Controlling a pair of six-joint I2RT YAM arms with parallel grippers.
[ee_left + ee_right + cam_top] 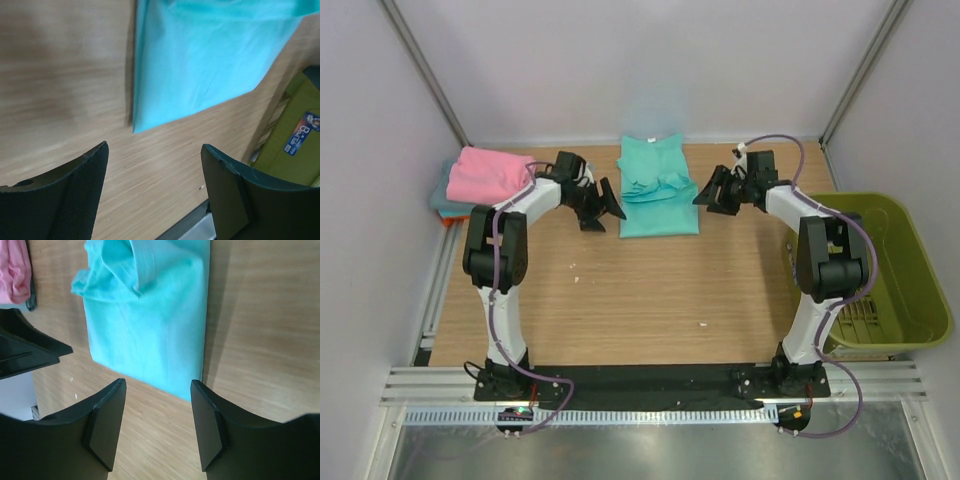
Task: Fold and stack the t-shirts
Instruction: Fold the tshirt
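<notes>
A teal-green t-shirt (657,186) lies partly folded at the back middle of the table, sleeves bunched across its middle; it also shows in the left wrist view (205,55) and the right wrist view (150,320). A folded pink t-shirt (491,173) tops a stack at the back left, with teal and orange cloth (444,203) under it. My left gripper (604,207) is open and empty just left of the teal-green shirt. My right gripper (712,194) is open and empty just right of it. Both hover over bare wood (155,165).
An olive-green plastic basket (900,270) stands at the table's right edge, beside the right arm; it shows in the left wrist view (295,150). White walls close the back and sides. The left gripper's black fingers (30,352) show in the right wrist view.
</notes>
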